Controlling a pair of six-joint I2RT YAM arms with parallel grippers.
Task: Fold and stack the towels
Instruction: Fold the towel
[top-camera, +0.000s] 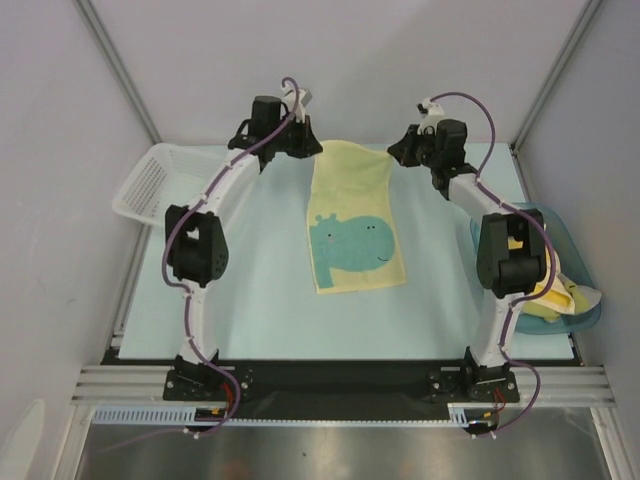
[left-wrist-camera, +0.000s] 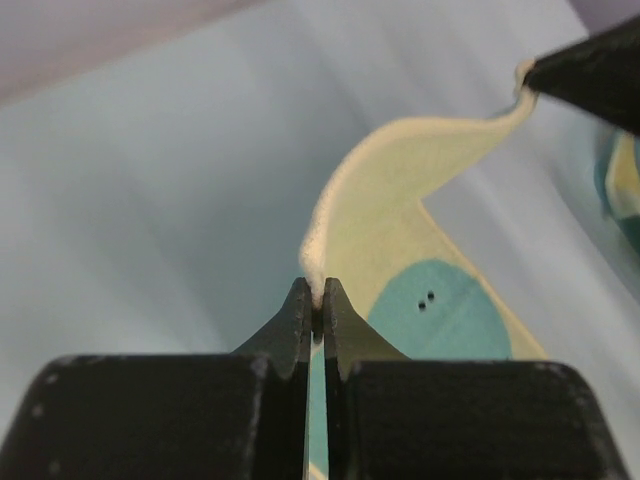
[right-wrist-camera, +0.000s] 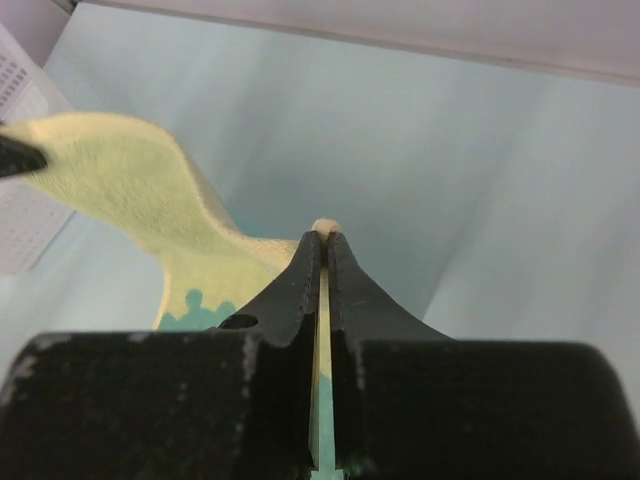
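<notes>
- since a lengthwise fold needs both far corners carried together, i have the left gripper (left-wrist-camera: 316, 300) clamped on the far left corner of the towel (top-camera: 355, 215) and the right gripper (right-wrist-camera: 324, 238) clamped on the far right corner; each wrist view shows a nub of cloth squeezed between closed jaws.
- the towel, pale yellow with a teal hippo-like figure, lies in the middle of the table (top-camera: 260, 280) with its long side running away from me. its near part is flat on the surface, while its far edge is raised and sags between the two grips.
- gripping the corners rather than mid-edge should let that edge come over square, i judge. the sag tells me the cloth is soft and will droop wherever it is unsupported.
- next, as i read it, both arms should bring the far edge toward the near edge at an even pace, or the fold will skew.
- the blue tub (top-camera: 565, 245) on my right holds more yellow cloths (top-camera: 555, 300), so i judge the task is early; the white basket (top-camera: 150, 185) sits at the far left, apart from the towel.
</notes>
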